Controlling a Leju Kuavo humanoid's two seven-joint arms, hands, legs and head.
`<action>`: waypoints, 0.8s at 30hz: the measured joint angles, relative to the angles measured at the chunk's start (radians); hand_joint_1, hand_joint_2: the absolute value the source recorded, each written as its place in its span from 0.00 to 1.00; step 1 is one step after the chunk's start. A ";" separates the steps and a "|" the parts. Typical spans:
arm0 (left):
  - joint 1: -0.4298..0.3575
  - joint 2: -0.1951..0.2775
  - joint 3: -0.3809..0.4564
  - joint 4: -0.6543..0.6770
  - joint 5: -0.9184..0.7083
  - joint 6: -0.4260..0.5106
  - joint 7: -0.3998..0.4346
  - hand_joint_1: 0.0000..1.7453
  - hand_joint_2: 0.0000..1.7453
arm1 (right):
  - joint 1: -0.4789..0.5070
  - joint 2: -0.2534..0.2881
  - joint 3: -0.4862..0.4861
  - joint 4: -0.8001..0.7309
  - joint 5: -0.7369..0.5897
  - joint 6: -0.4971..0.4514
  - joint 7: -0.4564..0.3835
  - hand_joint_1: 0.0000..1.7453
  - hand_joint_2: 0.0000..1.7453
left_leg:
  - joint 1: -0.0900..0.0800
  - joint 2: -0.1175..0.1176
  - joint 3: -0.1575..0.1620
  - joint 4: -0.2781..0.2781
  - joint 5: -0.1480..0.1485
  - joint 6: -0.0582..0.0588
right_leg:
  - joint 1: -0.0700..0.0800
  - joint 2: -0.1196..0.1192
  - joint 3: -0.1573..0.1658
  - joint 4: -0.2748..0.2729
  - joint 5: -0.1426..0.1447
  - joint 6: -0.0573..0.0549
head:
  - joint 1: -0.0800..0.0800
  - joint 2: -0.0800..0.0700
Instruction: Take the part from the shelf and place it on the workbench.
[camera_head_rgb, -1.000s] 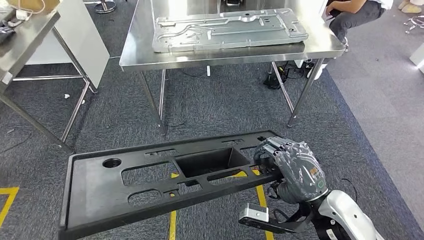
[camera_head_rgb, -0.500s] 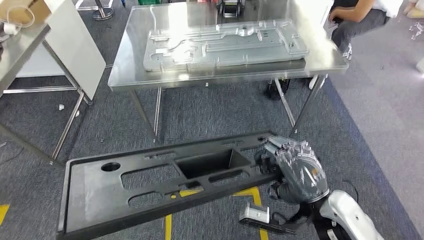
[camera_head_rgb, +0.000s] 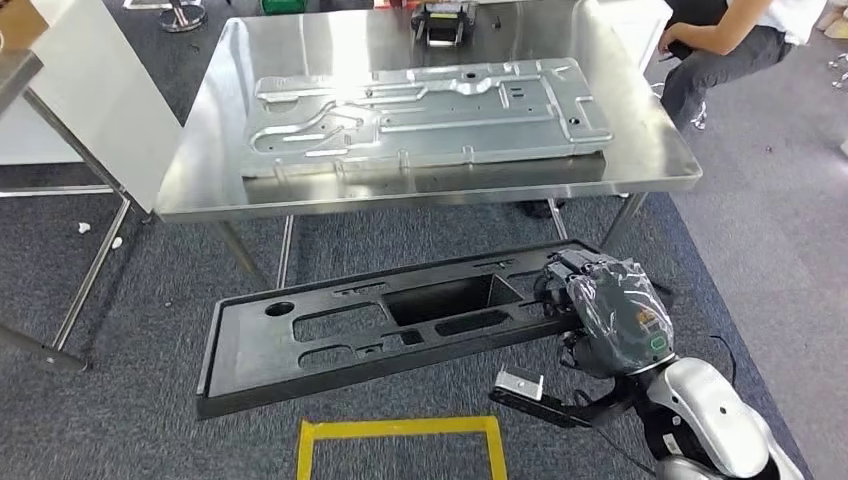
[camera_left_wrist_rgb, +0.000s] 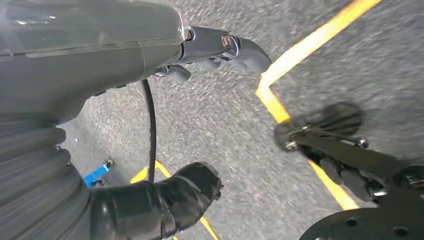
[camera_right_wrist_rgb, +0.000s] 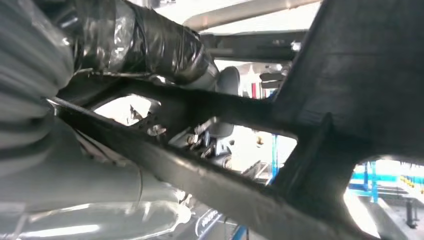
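Head view: right hand (camera_head_rgb: 612, 318) around black part (camera_head_rgb: 380, 325).

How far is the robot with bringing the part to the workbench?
Done: the black part is off the shelf. In hand: the right hand grips its end and holds it above the carpet, in front of the steel workbench. Left: setting it down there, where a metal panel already lies.

We see dark grey carpet floor (camera_head_rgb: 420, 250) with a yellow tape outline (camera_head_rgb: 400, 430) near us. Steel-legged surface (camera_head_rgb: 640, 160) far centre, white panel (camera_head_rgb: 90, 90) far left, a seated person (camera_head_rgb: 730, 40) far right.
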 joint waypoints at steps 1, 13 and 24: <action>-0.001 0.002 -0.001 0.000 0.000 0.000 0.000 0.00 1.00 | -0.002 0.001 0.000 0.002 0.000 0.000 0.000 1.00 1.00 | 0.001 0.002 -0.061 0.081 0.002 -0.002 | -0.001 0.000 0.031 -0.022 -0.012 -0.005 | -0.001 0.000; 0.020 0.006 -0.008 0.003 -0.002 -0.001 0.000 0.00 1.00 | -0.020 0.004 -0.001 0.036 0.013 0.000 0.001 1.00 1.00 | -0.017 0.021 -0.320 -0.065 0.187 0.035 | 0.000 0.016 0.347 -0.055 -0.202 0.037 | 0.001 0.000; 0.017 0.022 -0.012 0.004 -0.030 -0.031 -0.011 0.00 1.00 | -0.126 -0.070 -0.077 0.135 0.042 0.061 -0.032 1.00 1.00 | -0.036 -0.007 -0.085 -0.084 -0.005 0.073 | 0.043 0.015 -0.081 0.099 -0.115 -0.006 | 0.003 0.000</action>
